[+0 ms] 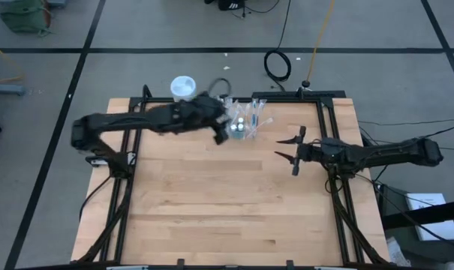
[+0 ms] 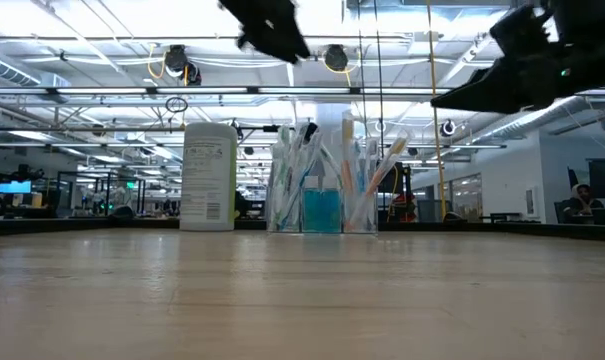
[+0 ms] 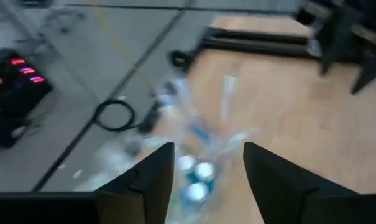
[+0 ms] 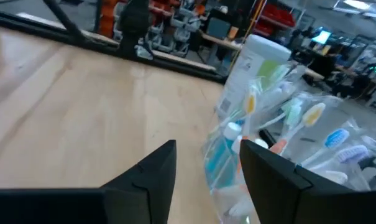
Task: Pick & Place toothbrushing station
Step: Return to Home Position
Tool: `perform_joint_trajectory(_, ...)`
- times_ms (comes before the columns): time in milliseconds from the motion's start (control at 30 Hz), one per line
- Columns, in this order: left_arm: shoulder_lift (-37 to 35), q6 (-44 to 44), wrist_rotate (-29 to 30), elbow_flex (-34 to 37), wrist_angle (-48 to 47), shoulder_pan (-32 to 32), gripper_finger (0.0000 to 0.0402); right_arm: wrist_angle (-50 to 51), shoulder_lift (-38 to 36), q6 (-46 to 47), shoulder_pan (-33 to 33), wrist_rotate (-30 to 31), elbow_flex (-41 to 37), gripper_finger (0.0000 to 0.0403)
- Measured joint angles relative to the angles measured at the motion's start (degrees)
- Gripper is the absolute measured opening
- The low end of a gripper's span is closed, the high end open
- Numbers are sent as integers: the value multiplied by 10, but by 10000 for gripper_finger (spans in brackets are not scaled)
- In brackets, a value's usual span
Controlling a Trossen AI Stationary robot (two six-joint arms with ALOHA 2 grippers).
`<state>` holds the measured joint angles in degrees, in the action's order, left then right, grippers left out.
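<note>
The clear plastic cup point(image 1: 245, 121) stands on its base near the table's far edge. It holds several pastel toothbrushes and small bottles of blue liquid, and also shows in the low view point(image 2: 322, 205). My left gripper point(image 1: 225, 129) is open and hovers above the cup, a little to its left. In the left wrist view point(image 3: 206, 155) the cup point(image 3: 197, 174) shows below, between the fingers. In the low view my left gripper point(image 2: 270, 28) is well clear of the brush tips. My right gripper point(image 1: 288, 154) is open and empty, to the right and near side of the cup point(image 4: 281, 149).
A white cylindrical canister point(image 1: 183, 88) stands left of the cup at the table's far edge; it also shows in the low view point(image 2: 209, 177). Black frame rails point(image 1: 328, 142) run along the table's left and right sides. Bare wood point(image 1: 227, 202) lies toward the near edge.
</note>
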<state>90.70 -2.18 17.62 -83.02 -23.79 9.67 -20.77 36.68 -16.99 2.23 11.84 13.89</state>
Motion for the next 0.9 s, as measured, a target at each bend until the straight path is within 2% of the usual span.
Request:
perform_joint_trajectory(100, -69, 7, 34, 0, -76, -1, 183, 67, -54, 28, -12, -1, 18, 150)
perform_joint_trajectory(233, -150, 3, 17, 4, -141, -3, 150, 116, -123, 43, -24, -51, 22, 106)
perform_joint_trajectory(333, -217, -17, 0, 39, -115, -12, 121, 147, -164, 44, -28, -60, 22, 60)
perform_joint_trajectory(467, -310, -38, -9, 129, -47, -21, 86, 189, -199, 47, -27, -60, 22, 7)
perform_joint_trajectory(567, -391, -54, -43, 227, 7, -23, 65, 215, -221, 54, -27, -60, 22, 12)
perform_joint_trajectory(733, -520, -110, -137, 378, 88, -23, 40, 274, -253, 61, -27, -92, 20, 4)
perform_joint_trajectory(833, -587, -130, -181, 450, 110, -24, 27, 257, -266, 64, -27, -106, 9, 3)
perform_joint_trajectory(900, -628, -127, -186, 489, 140, -23, 19, 248, -273, 71, -27, -105, 3, 3)
